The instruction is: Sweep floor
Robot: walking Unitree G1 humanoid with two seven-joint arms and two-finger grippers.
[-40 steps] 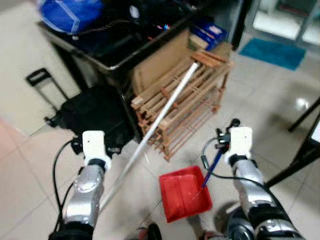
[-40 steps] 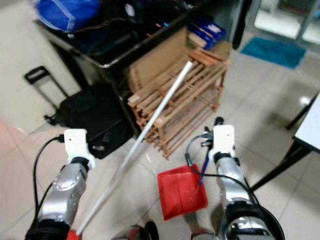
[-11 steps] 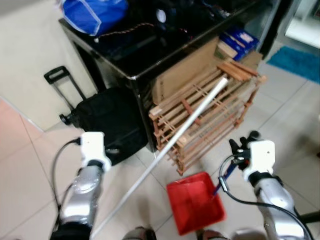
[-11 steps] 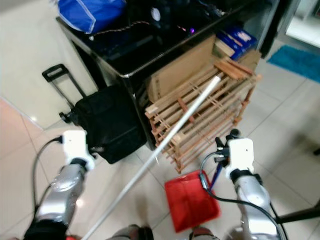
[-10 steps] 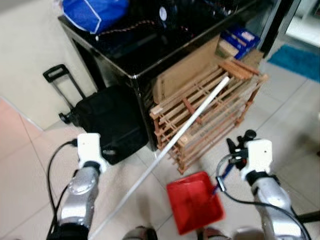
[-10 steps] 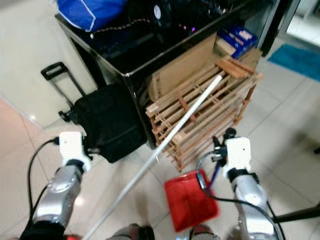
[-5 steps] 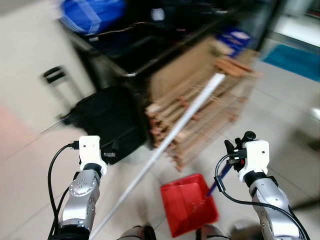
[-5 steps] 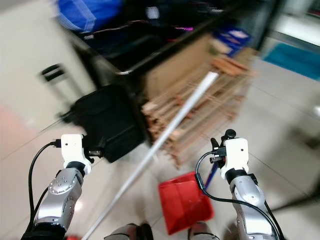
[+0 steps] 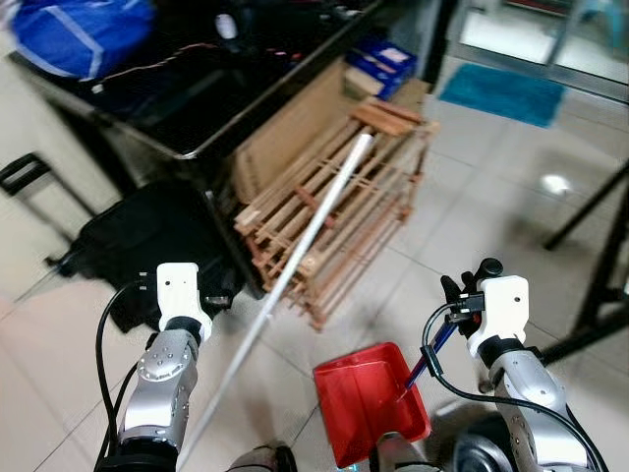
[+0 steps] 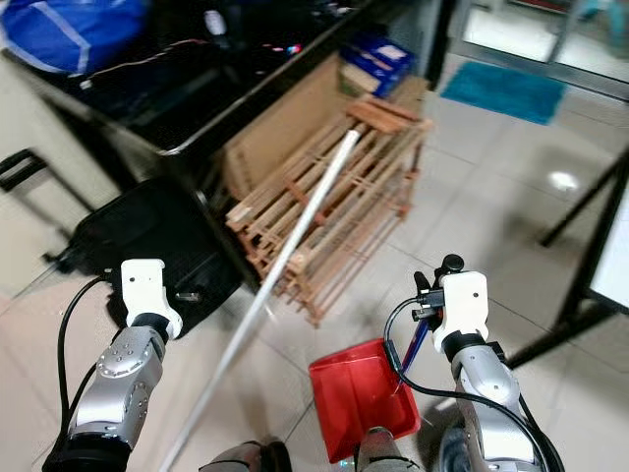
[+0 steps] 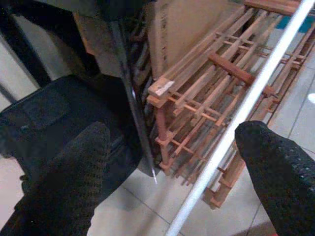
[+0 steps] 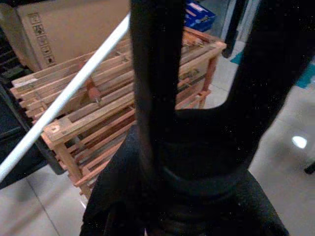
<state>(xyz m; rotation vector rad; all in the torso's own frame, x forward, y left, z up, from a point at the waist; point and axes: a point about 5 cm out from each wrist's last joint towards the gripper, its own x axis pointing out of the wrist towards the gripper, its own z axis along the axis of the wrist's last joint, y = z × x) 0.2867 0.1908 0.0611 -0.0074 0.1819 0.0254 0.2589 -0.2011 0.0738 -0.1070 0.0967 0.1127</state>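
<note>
Red dustpan (image 9: 369, 401) x1 at 6 o'clock, right gripper (image 12: 197, 147) pinching its handle. One white pole (image 9: 295, 258) w/ left gripper (image 11: 167, 162) open, clear of it.

Cluttered home: tiled floor (image 9: 472, 206), suitcase (image 9: 147, 236)

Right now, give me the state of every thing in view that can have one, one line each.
left gripper: open, fingers wide apart, gripping nothing.
right gripper: shut on the dustpan's handle.
red dustpan: held low over the floor tiles, looks empty.
white pole: slanted, upper end over the rack.
wooden rack: upright, standing beside the black table.
black bag: on the floor, closed.
</note>
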